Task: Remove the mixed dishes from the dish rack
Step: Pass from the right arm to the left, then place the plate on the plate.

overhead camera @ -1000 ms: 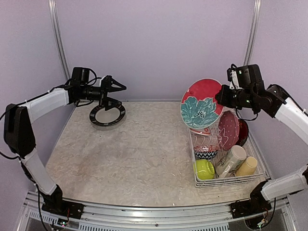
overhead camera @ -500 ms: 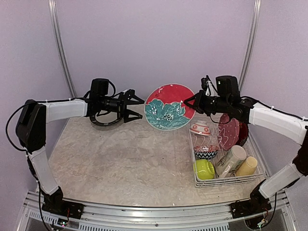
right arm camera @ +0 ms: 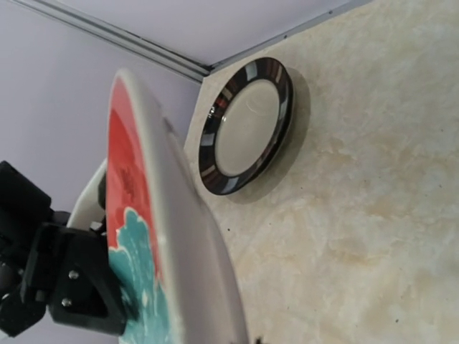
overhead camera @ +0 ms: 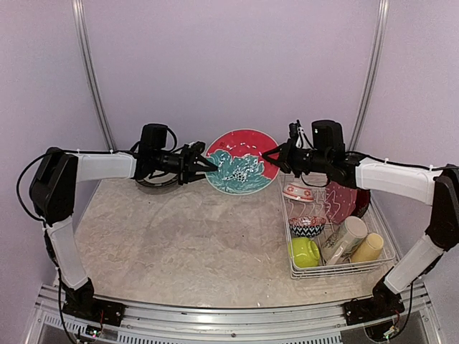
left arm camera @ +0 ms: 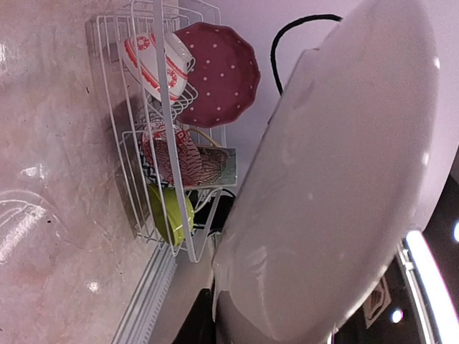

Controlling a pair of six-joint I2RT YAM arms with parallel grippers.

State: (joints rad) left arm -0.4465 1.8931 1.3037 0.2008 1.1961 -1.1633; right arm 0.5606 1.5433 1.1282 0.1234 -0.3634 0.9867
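Observation:
A red plate with a teal flower (overhead camera: 240, 161) hangs upright in the air above the table's back middle. My left gripper (overhead camera: 206, 166) is shut on its left rim and my right gripper (overhead camera: 269, 156) is shut on its right rim. The plate's pale underside (left arm camera: 337, 179) fills the left wrist view, and its edge (right arm camera: 143, 215) crosses the right wrist view. At the right stands the white wire dish rack (overhead camera: 337, 271). It holds a red-patterned bowl (overhead camera: 297, 191), a dark red plate (overhead camera: 343, 193), a chevron bowl (overhead camera: 307, 226), a lime bowl (overhead camera: 304, 251), a cream mug (overhead camera: 348, 235) and a yellow mug (overhead camera: 367, 247).
A black-rimmed cream plate (right arm camera: 247, 125) lies flat on the table at the back left, partly hidden behind my left arm in the top view. Purple walls with metal posts close the back and sides. A metal rail runs along the near edge.
The right arm swung the flower plate left from above the rack to mid-table. The left arm left the black-rimmed plate, reached right, and its fingers closed on the plate's left rim.

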